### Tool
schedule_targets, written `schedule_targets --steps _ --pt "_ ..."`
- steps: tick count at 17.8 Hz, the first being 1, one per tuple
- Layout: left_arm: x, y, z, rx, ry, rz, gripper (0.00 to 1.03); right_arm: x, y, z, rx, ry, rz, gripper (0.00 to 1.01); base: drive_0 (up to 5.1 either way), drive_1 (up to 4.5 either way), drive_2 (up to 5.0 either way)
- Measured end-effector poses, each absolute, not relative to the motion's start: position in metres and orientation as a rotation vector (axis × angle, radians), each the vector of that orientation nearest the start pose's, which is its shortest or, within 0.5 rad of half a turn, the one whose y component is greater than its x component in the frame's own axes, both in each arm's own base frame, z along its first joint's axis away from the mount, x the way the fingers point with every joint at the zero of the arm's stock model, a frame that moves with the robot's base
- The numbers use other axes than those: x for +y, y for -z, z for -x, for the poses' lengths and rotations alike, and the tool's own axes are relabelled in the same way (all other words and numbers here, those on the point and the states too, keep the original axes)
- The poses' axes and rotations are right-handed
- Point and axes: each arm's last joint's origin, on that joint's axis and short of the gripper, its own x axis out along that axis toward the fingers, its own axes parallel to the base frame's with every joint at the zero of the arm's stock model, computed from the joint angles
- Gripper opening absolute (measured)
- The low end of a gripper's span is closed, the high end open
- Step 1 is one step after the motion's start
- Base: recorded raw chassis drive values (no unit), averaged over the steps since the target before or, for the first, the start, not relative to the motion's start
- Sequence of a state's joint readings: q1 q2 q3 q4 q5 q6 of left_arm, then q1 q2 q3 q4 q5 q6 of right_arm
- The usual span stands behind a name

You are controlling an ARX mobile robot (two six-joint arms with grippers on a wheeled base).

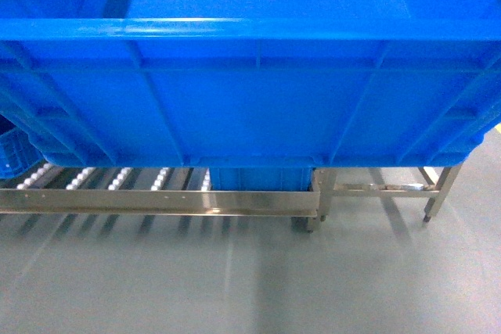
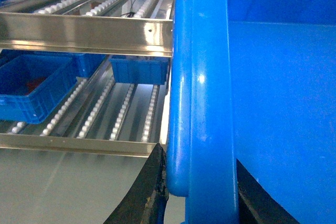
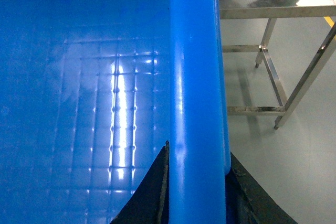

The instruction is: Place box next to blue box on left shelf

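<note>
1. The box (image 1: 250, 91) hung in front of the robot, filling the upper half of the head view, clear of the floor and not yet on any lane.
2. The left gripper (image 2: 202, 190) was clamped across the box's left rim, one dark finger outside the wall and one inside. The right gripper (image 3: 197, 184) pinched the right rim the same way. Both were closed on the box, and neither claw was nearer than the other.
3. The box's long axis ran side to side across the robot, parallel to the front rail of the left shelf (image 1: 156, 202).
4. The deciding relation: the left shelf lay ahead of the box and below it, its white rollers (image 1: 117, 177) showing just beneath the box's lower edge. I judged the box must travel forward and then down onto the rollers.
5. In the left wrist view, the blue box (image 2: 34, 90) sat on the shelf's lower level, left of the carried box, with bare roller lanes between them. A smaller blue bin (image 2: 139, 69) sat further back on that level.
6. A steel frame (image 3: 273, 77) stood to the right of the box, well apart from it.
</note>
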State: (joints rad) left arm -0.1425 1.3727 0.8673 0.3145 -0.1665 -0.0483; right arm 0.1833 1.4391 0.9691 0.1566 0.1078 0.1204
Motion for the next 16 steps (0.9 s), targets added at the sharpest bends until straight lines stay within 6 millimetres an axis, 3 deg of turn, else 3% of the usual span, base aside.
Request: schedule_targets --steps 16 --pt "-0.0386 -0.2781 -0.3036 0.186 -0.028 0.02 0.2 0.0558 -0.2782 -0.318 0.312 -0.055 -0.074 0.2 -5.0 2.43 2.4"
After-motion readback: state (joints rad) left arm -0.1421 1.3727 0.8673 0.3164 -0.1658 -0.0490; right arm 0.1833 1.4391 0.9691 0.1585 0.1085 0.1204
